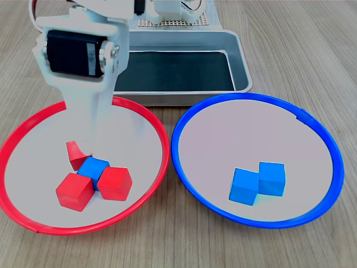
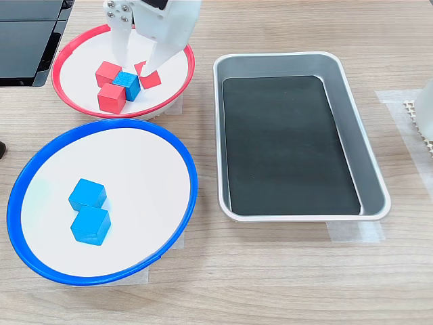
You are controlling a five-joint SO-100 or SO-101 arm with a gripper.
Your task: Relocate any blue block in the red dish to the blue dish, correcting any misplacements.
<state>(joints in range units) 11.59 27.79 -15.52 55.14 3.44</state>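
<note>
The red dish (image 1: 33,151) (image 2: 78,64) holds one blue block (image 1: 93,167) (image 2: 127,85) wedged among three red cubes (image 1: 74,191) (image 1: 115,183) (image 1: 75,153). My white gripper (image 1: 83,139) (image 2: 139,66) reaches down into this dish just behind the blue block. In the second exterior view its two fingers stand apart with nothing between them, and one fingertip (image 2: 154,66) touches or nearly touches a tilted red cube (image 2: 149,76). The blue dish (image 1: 223,134) (image 2: 135,169) carries two more blue cubes (image 1: 245,186) (image 1: 272,178), side by side.
A rectangular metal tray (image 1: 178,70) (image 2: 291,142) with a dark bottom lies beyond the dishes, with nothing in it. The arm's base (image 1: 173,14) stands behind the tray. A black flat object (image 2: 27,40) sits at the second exterior view's top left. Everything rests on a wooden tabletop.
</note>
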